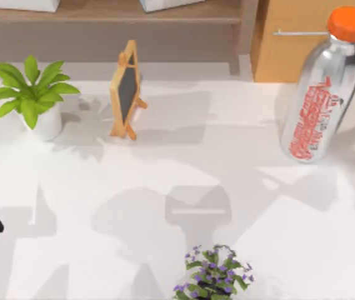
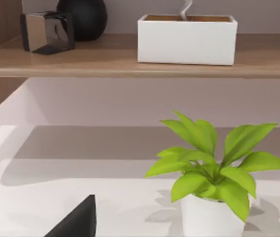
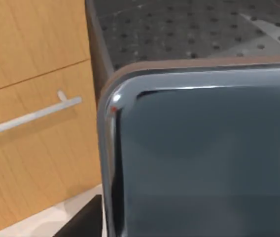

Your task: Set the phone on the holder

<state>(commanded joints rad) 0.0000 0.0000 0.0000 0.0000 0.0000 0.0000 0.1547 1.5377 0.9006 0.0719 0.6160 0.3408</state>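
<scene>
One risk: phone fills my right wrist view, claw state I cannot tell; the pale holder is easily overshot.

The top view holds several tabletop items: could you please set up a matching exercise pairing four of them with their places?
Things:
1. Pale grey-white phone holder
2. Wooden-framed mini chalkboard easel
3. Silver metal bottle with an orange cap
4. Green leafy plant in a white pot

Places:
A. Far right of the table
B. Far left of the table
C. Near middle, just behind the purple-flowered plant
D. Far side, between the green plant and the middle

Pairs: 1-C, 2-D, 3-A, 4-B
</scene>
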